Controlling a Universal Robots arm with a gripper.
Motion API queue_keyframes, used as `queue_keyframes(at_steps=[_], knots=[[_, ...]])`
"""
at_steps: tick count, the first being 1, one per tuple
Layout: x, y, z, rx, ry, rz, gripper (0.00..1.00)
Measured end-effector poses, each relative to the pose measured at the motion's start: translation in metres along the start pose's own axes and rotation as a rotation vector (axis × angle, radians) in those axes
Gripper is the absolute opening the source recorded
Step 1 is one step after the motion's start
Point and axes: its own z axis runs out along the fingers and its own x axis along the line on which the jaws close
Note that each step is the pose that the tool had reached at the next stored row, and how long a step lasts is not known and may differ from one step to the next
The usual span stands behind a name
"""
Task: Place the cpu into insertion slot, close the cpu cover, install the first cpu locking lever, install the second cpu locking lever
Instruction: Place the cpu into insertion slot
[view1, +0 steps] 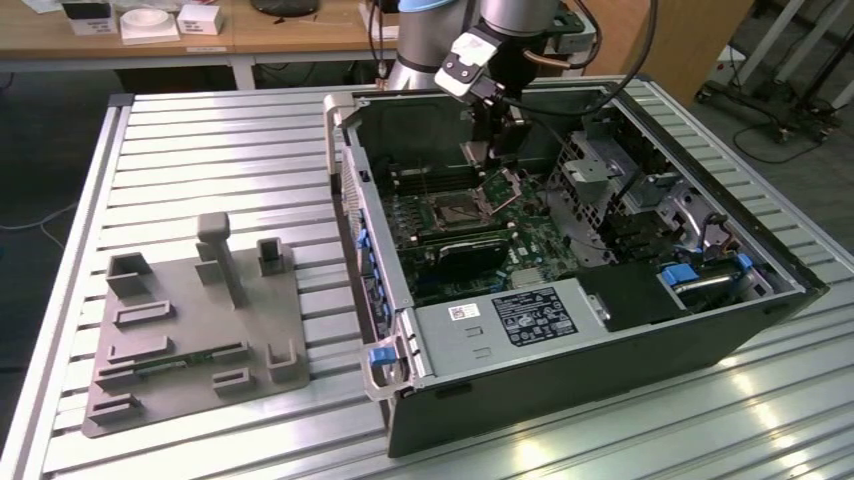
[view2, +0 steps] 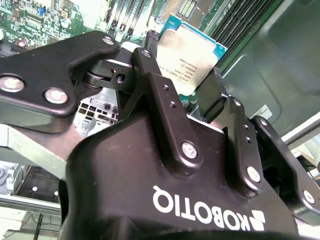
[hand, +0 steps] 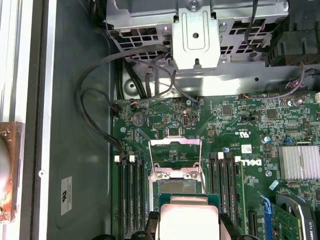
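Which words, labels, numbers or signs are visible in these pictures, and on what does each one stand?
Gripper body: big white brand lettering, upside down; legible, left unquoted.
Cpu top, between the jaws: fine print lines, too small.
Board: white brand mark by the memory slots; unquoted.
Grey box: black and white labels, too small.
Case sticker: blurred.
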Motion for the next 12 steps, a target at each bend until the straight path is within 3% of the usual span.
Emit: queue_keyframes(at_steps=[6,12], knots=[[-0.0002,-0.0005,0.0089,0.0,0.0001,-0.002,0.54],[-0.0002,-0.0044,0.0197,0.0012,0.0038,-0.041,0.54]])
